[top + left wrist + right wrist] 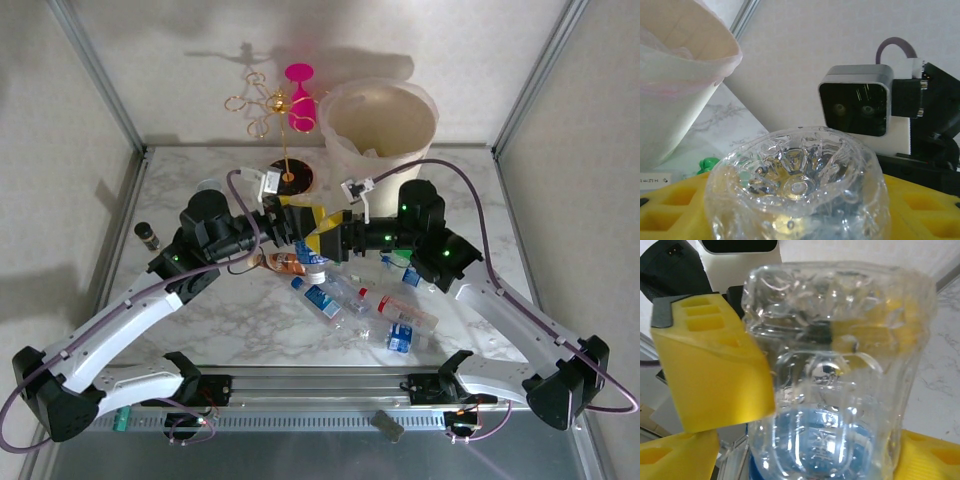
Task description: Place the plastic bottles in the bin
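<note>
Top external view has the left pincer [308,222] and right pincer [332,240] meeting above the counter [240,320] near the bin [380,115], the left clamped on a clear plastic bottle [840,390] whose blue label is too blurred to read, the right's grip impossible to tell, other bottles [400,330] lying below.

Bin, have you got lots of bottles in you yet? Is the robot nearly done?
Not nearly done. From above I can't tell what lies inside the bin. In hand: one clear bottle with a blue label sits between the left tool and the right tool, in the middle of the table. Left to do: a bunch of loose bottles lies on the marble below the tools, waiting to go in.
</note>
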